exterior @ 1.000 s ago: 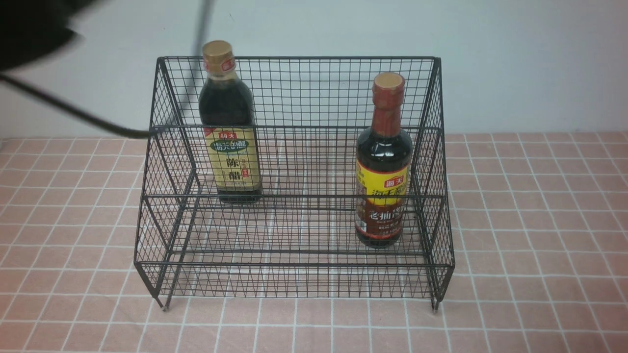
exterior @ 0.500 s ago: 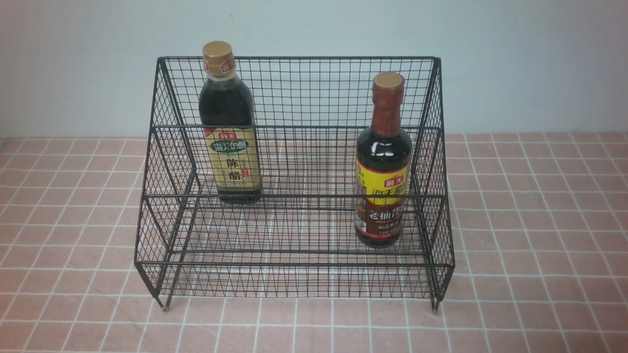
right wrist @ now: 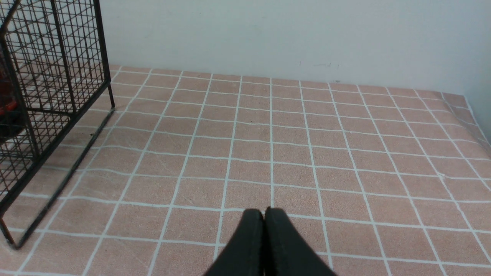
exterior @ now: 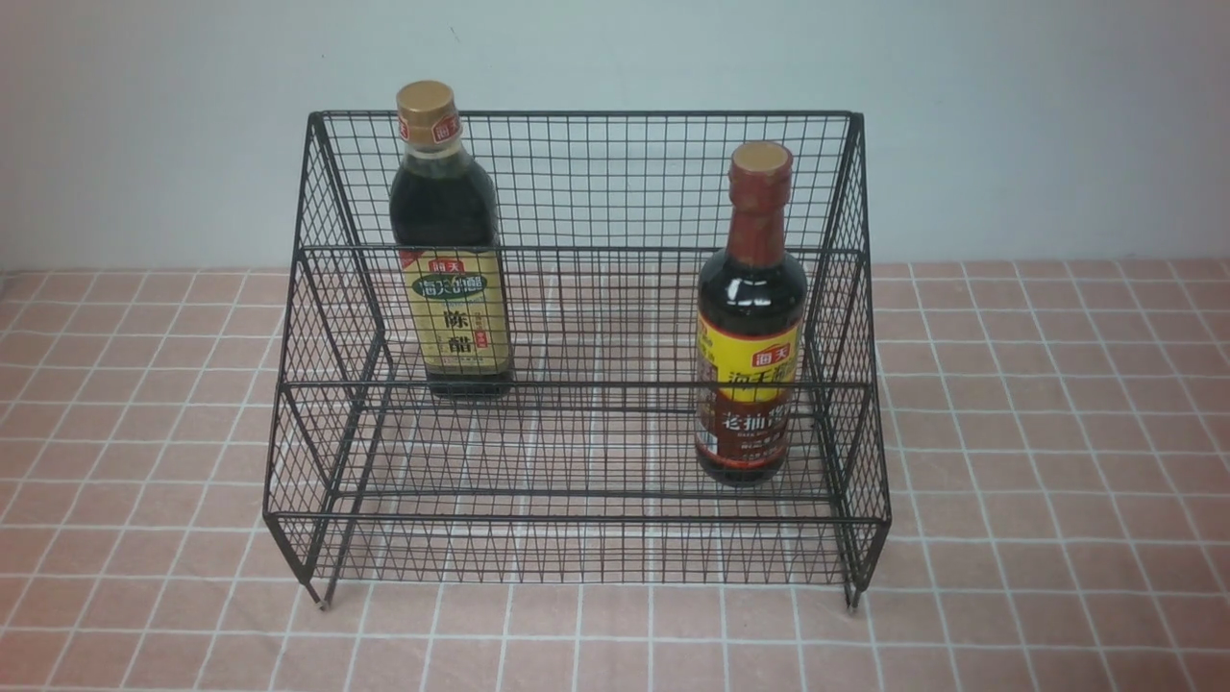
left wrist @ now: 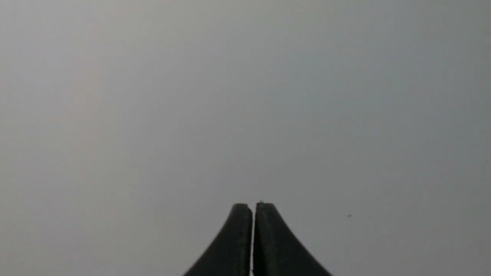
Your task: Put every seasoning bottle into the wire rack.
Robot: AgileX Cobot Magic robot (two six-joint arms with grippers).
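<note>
The black wire rack [exterior: 577,125] stands in the middle of the front view. The squarish bottle with a gold cap [exterior: 448,250] stands upright on its upper tier at the left. The round bottle with a red-brown neck [exterior: 751,317] stands upright on the lower tier at the right. Neither arm shows in the front view. My left gripper [left wrist: 252,207] is shut and empty, facing a plain grey surface. My right gripper [right wrist: 264,211] is shut and empty above the tiled cloth, with the rack's side [right wrist: 57,76] off to one side of it.
A pink tiled cloth [exterior: 1057,432] covers the table. A pale wall [exterior: 1009,115] rises behind the rack. The cloth's edge [right wrist: 473,119] shows in the right wrist view.
One second ago a blurred dark arm and cable showed at the upper left of the front view; it has left the view. The bottles and rack have not moved.
</note>
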